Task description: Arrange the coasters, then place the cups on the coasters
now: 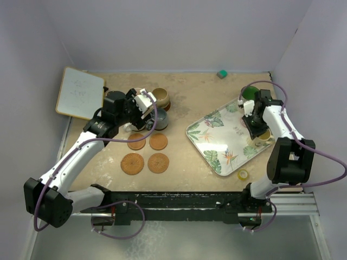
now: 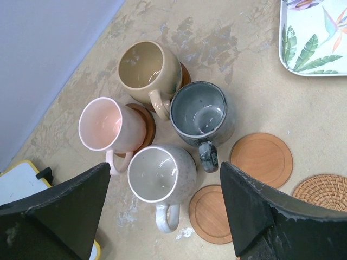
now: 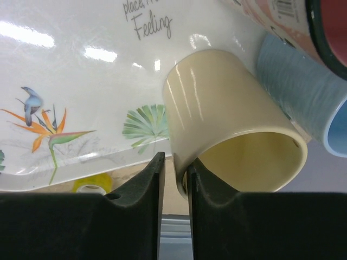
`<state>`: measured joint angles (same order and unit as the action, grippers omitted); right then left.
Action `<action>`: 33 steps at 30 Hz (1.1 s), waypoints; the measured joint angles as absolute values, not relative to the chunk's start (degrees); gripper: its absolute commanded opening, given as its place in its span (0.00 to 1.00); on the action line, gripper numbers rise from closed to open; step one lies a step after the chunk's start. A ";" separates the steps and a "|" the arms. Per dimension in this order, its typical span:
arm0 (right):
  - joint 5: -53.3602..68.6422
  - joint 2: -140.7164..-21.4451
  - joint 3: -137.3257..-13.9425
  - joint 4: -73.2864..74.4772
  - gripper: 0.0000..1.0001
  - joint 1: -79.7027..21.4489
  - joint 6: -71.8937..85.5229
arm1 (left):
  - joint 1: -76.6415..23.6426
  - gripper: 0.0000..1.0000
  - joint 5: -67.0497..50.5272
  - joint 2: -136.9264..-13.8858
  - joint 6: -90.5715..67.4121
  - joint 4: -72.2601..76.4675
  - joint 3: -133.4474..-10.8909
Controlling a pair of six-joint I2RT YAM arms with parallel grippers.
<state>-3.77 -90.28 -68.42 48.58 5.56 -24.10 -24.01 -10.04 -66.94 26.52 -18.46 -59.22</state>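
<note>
Four cups stand together at the back left, seen in the left wrist view: tan, pink, slate and grey. The pink and tan ones rest on dark coasters. My left gripper hovers open above them. Bare coasters lie in front. On the tray, my right gripper is closing on the rim wall of the yellow cup, one finger inside and one outside. Beside it are a light blue cup and a red cup. A green cup stands behind.
The leaf-patterned tray lies at the right. A yellow tape roll sits near its front corner. A whiteboard leans at the far left and a small green block lies by the back wall.
</note>
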 measured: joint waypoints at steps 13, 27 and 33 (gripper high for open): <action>2.92 -88.71 -68.10 47.70 0.05 5.15 -18.22 | -24.01 0.79 -10.13 -66.94 26.59 -18.50 -59.22; 4.43 -83.92 -67.13 46.81 0.00 -4.05 -13.34 | -24.01 0.80 -7.88 -67.79 31.00 -18.48 -59.27; 5.08 -83.94 -67.16 45.21 0.00 -10.15 -10.85 | -24.01 0.81 -7.62 -71.16 31.33 -19.07 -61.14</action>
